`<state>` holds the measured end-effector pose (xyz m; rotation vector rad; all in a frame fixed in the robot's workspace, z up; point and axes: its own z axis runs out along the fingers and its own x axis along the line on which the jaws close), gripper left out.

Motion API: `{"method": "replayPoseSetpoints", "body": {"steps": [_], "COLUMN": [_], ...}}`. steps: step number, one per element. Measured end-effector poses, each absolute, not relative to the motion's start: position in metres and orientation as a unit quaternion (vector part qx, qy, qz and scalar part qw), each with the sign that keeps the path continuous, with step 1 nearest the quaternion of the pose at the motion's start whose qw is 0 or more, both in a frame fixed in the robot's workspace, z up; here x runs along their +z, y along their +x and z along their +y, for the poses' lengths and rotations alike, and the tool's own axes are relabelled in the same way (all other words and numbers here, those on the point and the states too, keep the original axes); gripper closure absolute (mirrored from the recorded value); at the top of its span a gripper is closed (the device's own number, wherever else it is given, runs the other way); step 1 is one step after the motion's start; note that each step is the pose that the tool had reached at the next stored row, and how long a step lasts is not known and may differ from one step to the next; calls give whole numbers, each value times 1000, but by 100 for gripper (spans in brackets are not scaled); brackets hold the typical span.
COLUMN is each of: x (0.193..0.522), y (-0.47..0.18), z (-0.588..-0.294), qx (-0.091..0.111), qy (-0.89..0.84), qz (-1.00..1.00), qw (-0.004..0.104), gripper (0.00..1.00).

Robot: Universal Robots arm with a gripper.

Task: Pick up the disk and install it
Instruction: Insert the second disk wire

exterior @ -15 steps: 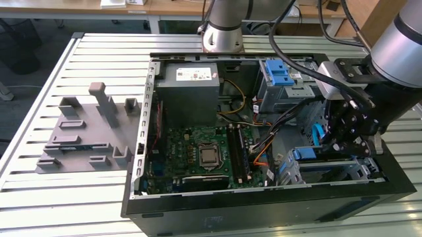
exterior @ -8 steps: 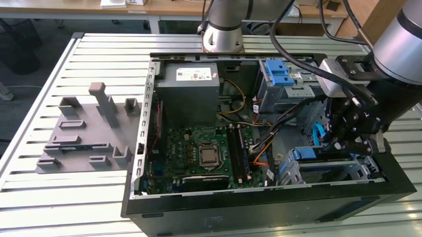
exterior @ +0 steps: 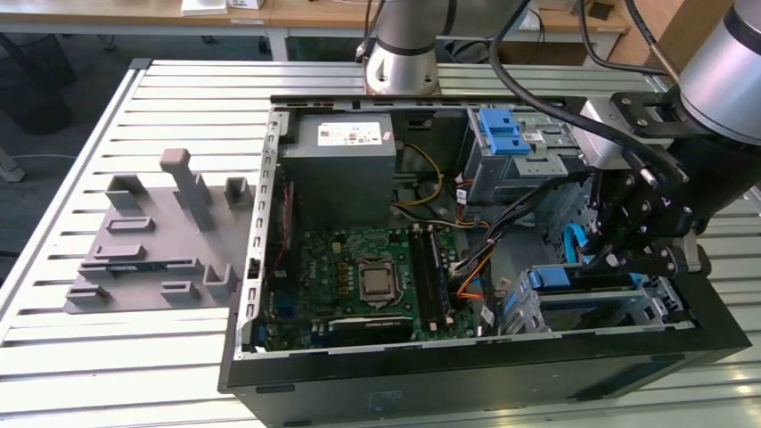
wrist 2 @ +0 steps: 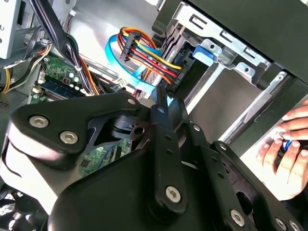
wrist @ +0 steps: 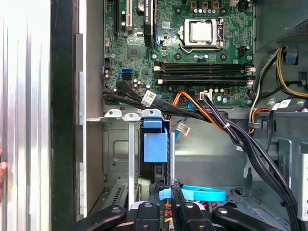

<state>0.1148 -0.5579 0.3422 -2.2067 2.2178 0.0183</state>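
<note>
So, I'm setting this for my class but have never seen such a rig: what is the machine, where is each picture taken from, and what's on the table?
It is one robot arm ending in a black gripper. The exterior view comes from a camera off the arm. Both wrist views come from cameras riding on it. On the slatted metal table sit an open computer case and a grey fixture. The gripper reaches into the case by the metal drive cage, where the blue-edged disk appears already slotted in. A person's hand shows in the second wrist view.
</note>
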Motion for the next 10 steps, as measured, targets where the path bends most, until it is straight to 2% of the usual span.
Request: {"method": "replayPoseSetpoints", "body": {"steps": [7, 8, 9, 10], "x": [347, 347, 347, 347], "y": [115, 115, 115, 115], "z": [-558, -558, -558, -558], "qx": [6, 6, 6, 6], "qy": [-705, -705, -705, -705], "qz": [709, 709, 709, 709], "qw": [7, 7, 6, 6], "gripper": [76, 77, 83, 83]}}
